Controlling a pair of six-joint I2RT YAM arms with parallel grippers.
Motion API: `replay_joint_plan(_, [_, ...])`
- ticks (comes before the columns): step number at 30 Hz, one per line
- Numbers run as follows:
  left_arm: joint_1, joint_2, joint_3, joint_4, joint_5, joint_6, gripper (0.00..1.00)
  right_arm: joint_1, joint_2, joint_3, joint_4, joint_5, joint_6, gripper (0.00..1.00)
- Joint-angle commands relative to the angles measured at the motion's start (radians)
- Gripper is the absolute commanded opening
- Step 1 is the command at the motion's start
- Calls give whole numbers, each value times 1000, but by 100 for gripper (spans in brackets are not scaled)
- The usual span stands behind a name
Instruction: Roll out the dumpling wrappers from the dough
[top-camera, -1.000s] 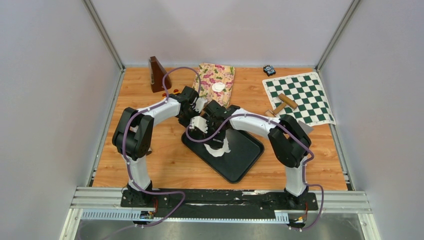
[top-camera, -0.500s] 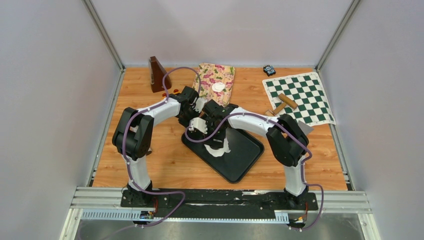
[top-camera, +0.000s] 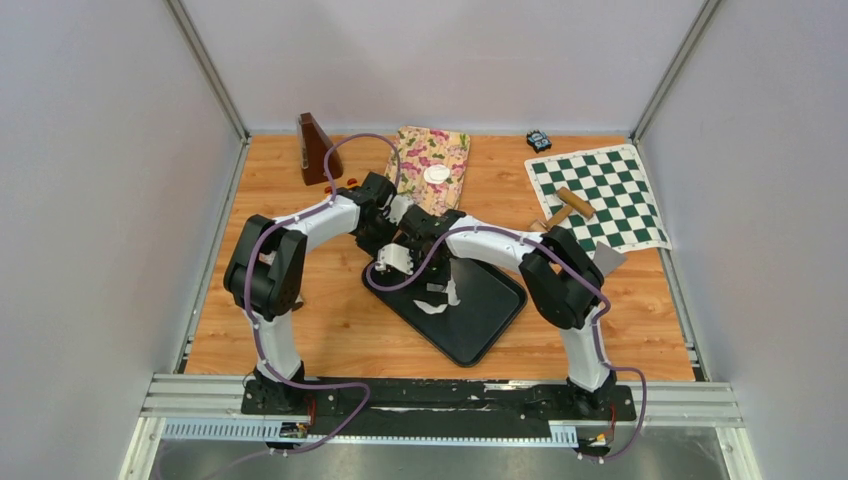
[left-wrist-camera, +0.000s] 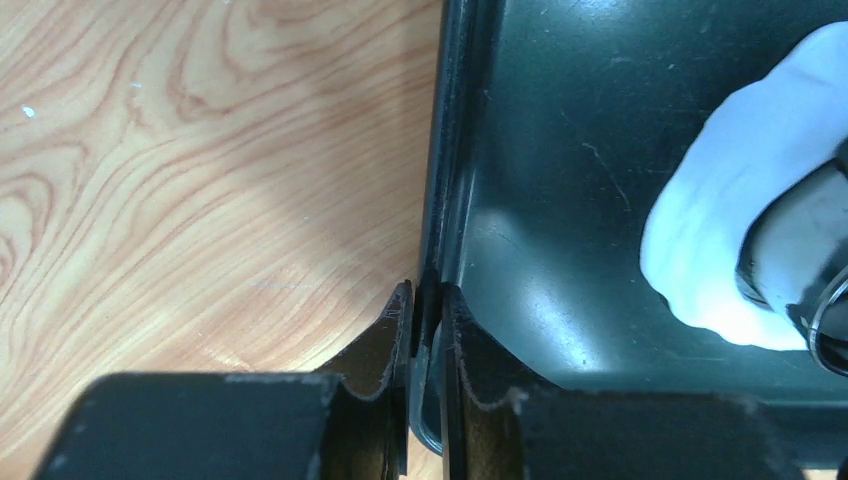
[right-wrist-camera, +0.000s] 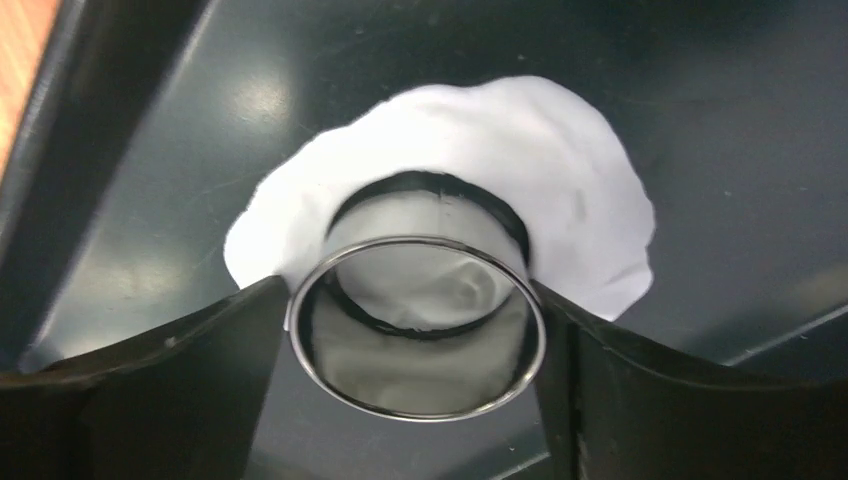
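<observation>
A black tray (top-camera: 490, 315) holds an irregular white dough sheet (top-camera: 443, 299). My right gripper (top-camera: 440, 278) is open around a clear ring cutter (right-wrist-camera: 415, 335) that stands upright on the dough sheet (right-wrist-camera: 590, 190); a round piece of dough (right-wrist-camera: 420, 280) shows inside the ring. My left gripper (left-wrist-camera: 428, 300) is shut on the tray's rim (left-wrist-camera: 445, 180) at its left edge; in the top view the left gripper (top-camera: 380, 245) sits by that rim. A round white dumpling wrapper (top-camera: 436, 174) lies on the floral cloth (top-camera: 445, 148).
A brown wooden pyramid (top-camera: 315, 148) stands at the back left. A green chessboard mat (top-camera: 600, 195) with a wooden rolling pin (top-camera: 568, 205) lies at the back right. A small black object (top-camera: 539, 139) sits by the back wall.
My right arm has shifted a little to the left with the ring cutter over the dough. The left gripper has stayed on the tray rim.
</observation>
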Motion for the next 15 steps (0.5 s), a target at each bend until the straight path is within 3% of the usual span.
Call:
replay_joint_plan(1, [14,-84,19,38,-95,-8,0,19,117,-29,-163,17,10,99])
replay_joint_plan(15, [14,-85,17,39,-95,-8,0,16,68,67,-160,66,9,100])
